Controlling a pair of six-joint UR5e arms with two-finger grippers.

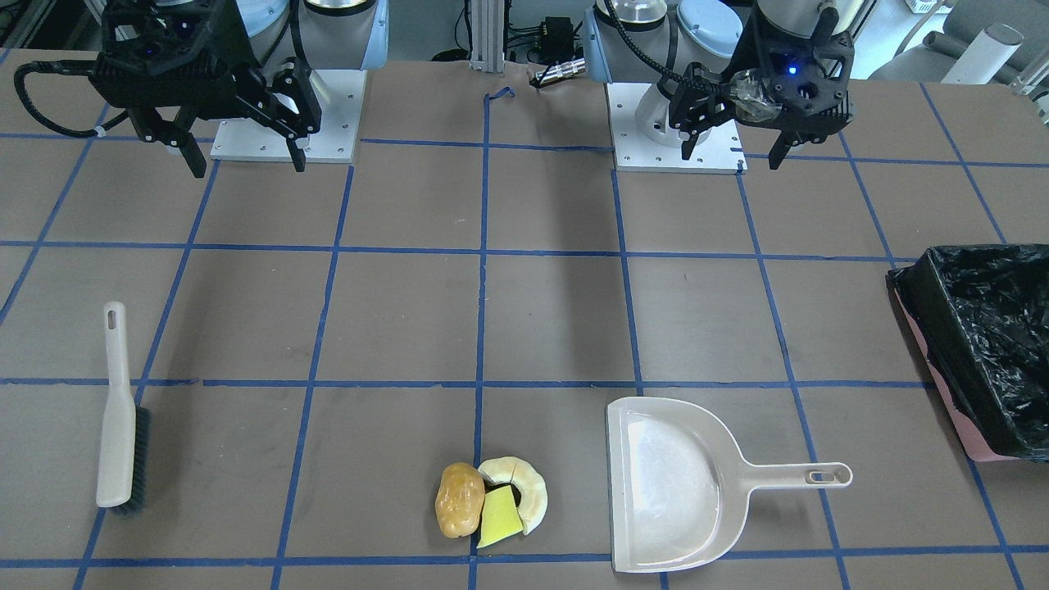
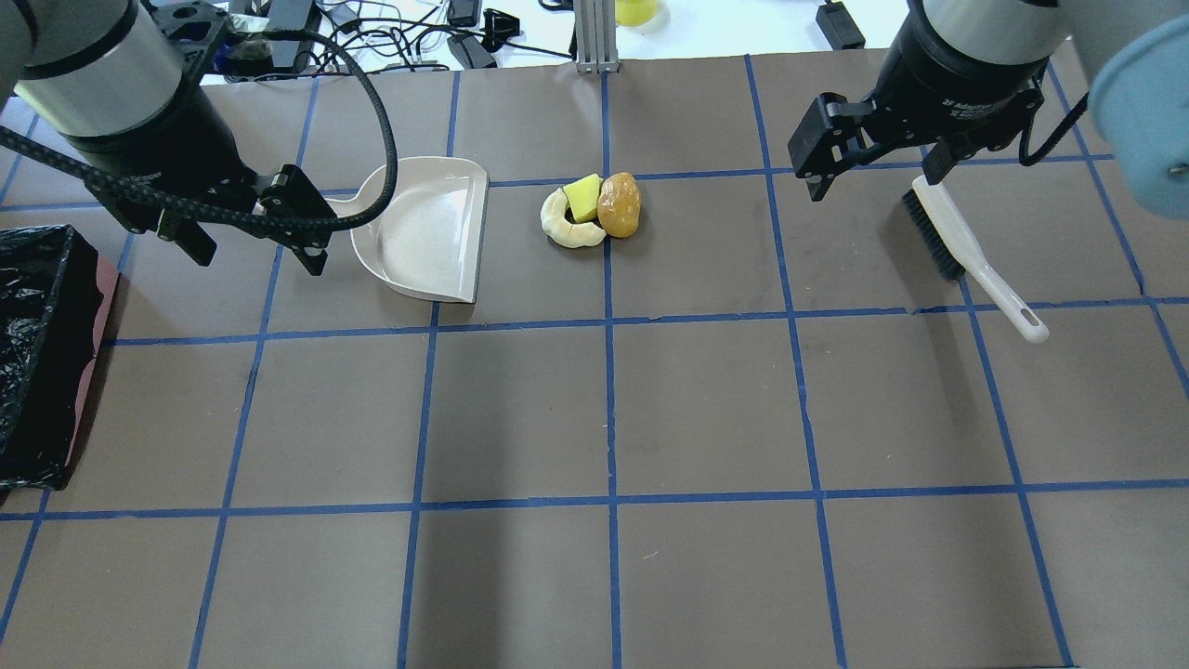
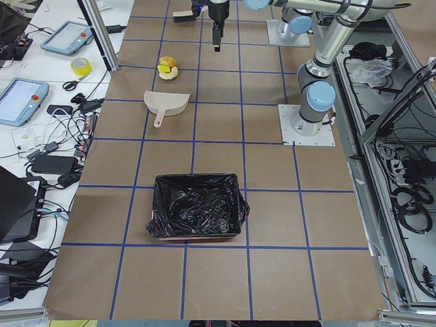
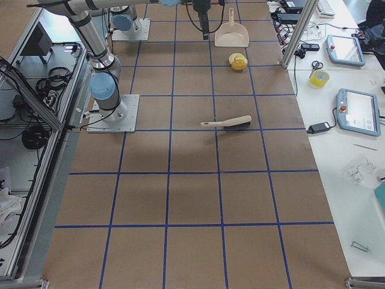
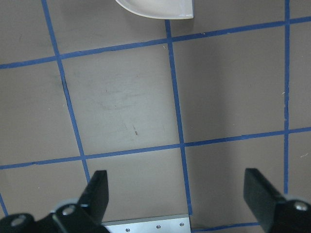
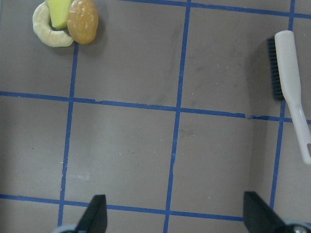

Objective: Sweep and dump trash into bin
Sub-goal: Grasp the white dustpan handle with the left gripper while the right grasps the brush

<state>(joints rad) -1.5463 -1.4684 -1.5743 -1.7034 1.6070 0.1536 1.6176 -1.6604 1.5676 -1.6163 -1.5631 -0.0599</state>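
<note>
The trash lies in one cluster on the brown table: a golden-brown potato (image 1: 459,500), a pale cream ring (image 1: 529,492) and a yellow wedge (image 1: 498,518). It also shows in the overhead view (image 2: 594,209) and the right wrist view (image 6: 63,22). The pink bin (image 1: 992,344) with its black bag stands at the table's end on my left (image 2: 37,353). My left gripper (image 2: 258,260) is open and empty, raised well back from the dustpan. My right gripper (image 2: 873,181) is open and empty, raised well back from the brush.
A beige dustpan (image 1: 668,483) lies flat just beside the trash, its mouth towards it, handle towards the bin. A beige hand brush (image 1: 115,410) with dark bristles lies on my right side (image 2: 966,251). Blue tape lines grid the table. Cables and tablets lie beyond the far edge.
</note>
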